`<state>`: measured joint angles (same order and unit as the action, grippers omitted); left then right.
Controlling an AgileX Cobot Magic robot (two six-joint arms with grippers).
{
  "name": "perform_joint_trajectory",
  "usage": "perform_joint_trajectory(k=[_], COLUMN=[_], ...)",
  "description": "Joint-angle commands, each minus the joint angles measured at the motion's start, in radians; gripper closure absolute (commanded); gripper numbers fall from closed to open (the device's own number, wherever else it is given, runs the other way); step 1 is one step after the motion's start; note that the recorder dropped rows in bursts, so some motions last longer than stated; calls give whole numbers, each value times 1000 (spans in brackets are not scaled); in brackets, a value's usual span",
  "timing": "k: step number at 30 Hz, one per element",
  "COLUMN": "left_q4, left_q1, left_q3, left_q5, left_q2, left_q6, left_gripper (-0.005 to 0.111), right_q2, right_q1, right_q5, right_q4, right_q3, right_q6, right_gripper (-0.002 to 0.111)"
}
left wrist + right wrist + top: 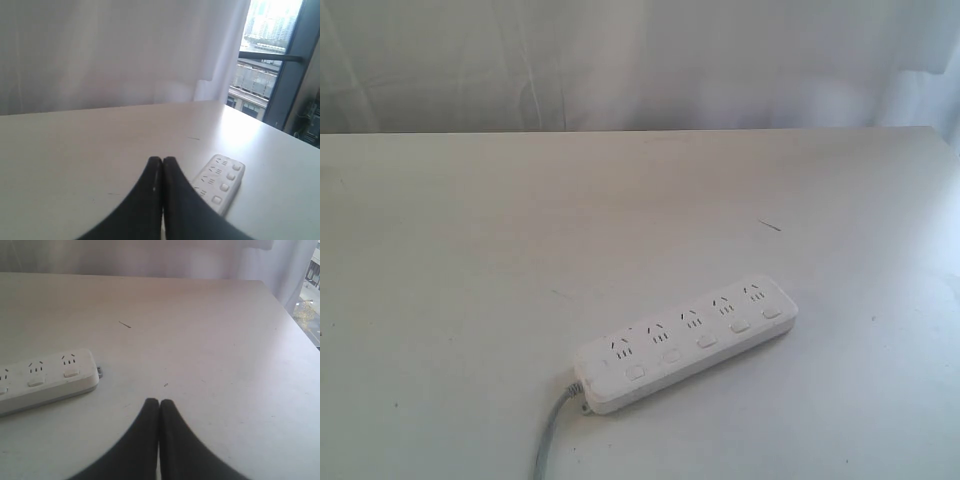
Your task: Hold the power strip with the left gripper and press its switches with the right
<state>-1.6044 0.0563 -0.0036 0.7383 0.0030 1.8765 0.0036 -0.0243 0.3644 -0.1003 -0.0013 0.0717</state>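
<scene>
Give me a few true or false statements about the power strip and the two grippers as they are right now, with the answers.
1. The power strip lies flat on the table. True.
2. The left gripper is clamped on the strip. False: it is shut on nothing, apart from the strip.
3. The right gripper is shut. True.
4. The right gripper is pressing one of the switches. False: it touches none of them.
5. The strip has three switches. False: it has five.
6. A grey cord leaves one end of the strip. True.
</scene>
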Motion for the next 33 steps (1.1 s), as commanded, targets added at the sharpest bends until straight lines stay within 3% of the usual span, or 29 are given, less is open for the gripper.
perform_joint_trajectory(k=[1,14,33], left_q4=[-73,-40,153], left_q1=[1,1,1], left_q3=[4,4,4], left_q5=[67,47,-175], left_q2=[-3,-3,-3], left_q6=[76,83,110], left_gripper=[107,107,107], right_q2=[-4,-4,-4], right_q1=[-4,-4,-4], right_q5=[-12,-12,-12], right_q4=[-2,-2,-2], right_q3=[1,1,1], right_q6=[0,0,0], right_gripper=[108,108,108])
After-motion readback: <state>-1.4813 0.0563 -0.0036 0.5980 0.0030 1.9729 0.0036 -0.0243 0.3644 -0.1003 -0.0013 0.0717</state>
